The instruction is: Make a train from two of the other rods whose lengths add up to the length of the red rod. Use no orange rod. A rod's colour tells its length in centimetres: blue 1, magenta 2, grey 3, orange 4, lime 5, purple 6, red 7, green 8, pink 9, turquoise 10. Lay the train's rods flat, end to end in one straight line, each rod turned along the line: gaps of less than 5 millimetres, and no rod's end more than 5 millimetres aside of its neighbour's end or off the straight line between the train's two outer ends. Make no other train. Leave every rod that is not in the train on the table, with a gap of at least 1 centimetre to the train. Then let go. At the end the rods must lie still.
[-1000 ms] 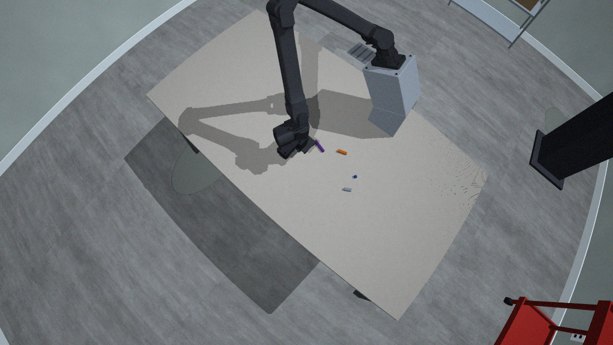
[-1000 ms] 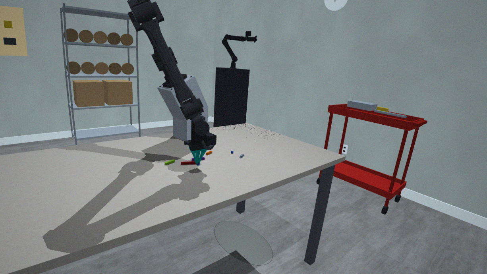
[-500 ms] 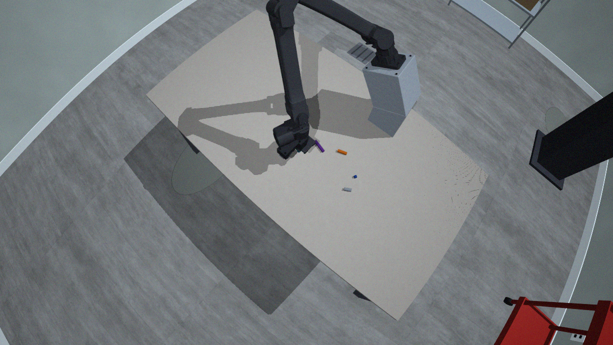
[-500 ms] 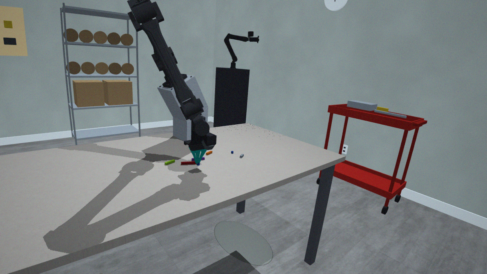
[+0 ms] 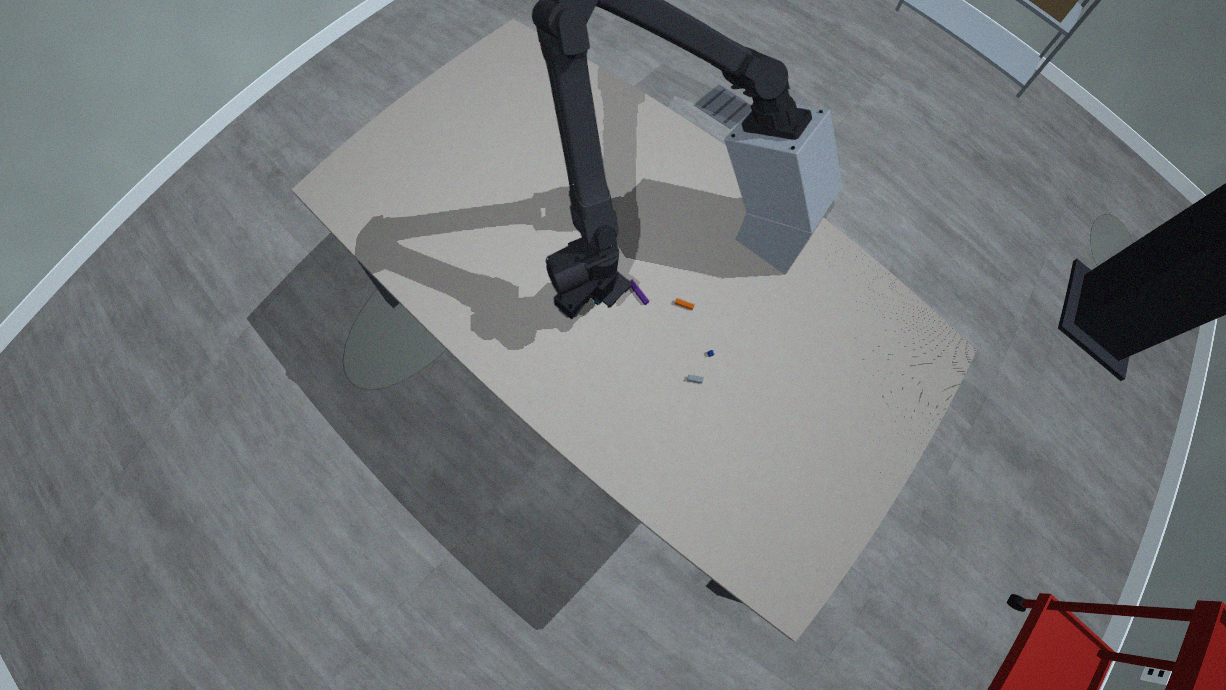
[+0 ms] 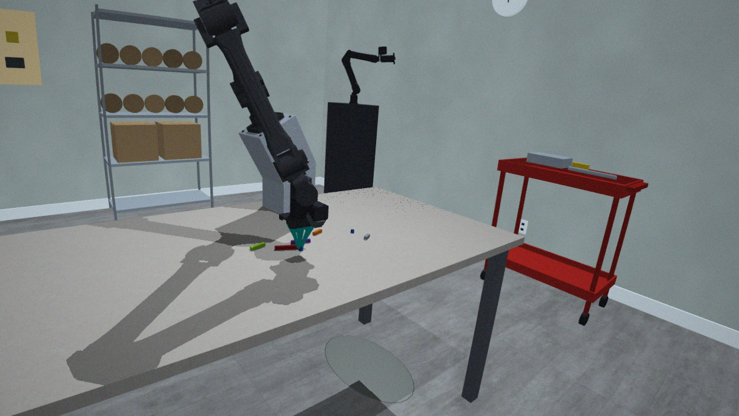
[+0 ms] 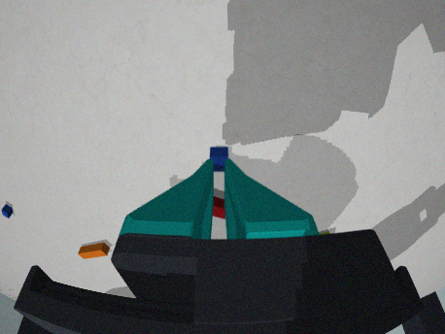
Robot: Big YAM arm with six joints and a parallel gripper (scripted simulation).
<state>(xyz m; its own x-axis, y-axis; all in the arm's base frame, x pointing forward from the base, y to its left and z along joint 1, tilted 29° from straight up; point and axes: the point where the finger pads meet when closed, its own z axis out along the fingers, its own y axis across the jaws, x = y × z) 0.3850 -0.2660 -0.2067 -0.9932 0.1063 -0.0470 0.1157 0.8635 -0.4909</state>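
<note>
My gripper (image 7: pixel 219 168) is shut on a small blue rod (image 7: pixel 219 158), pinched at the tips of the teal fingers. In the exterior view the gripper (image 6: pixel 299 248) hangs just above the table, beside the right end of the red rod (image 6: pixel 285 247) and in front of the purple rod (image 6: pixel 306 242). A piece of the red rod shows between the fingers in the wrist view (image 7: pixel 219 206). In the top view the purple rod (image 5: pixel 639 292) lies right of the gripper (image 5: pixel 591 301); the red rod is hidden there under the arm.
A lime rod (image 6: pixel 257 246) lies left of the red rod. An orange rod (image 5: pixel 683 303), a second blue rod (image 5: pixel 709 352) and a grey rod (image 5: pixel 694 378) lie apart to the right. The robot base (image 5: pixel 785 184) stands at the table's far side.
</note>
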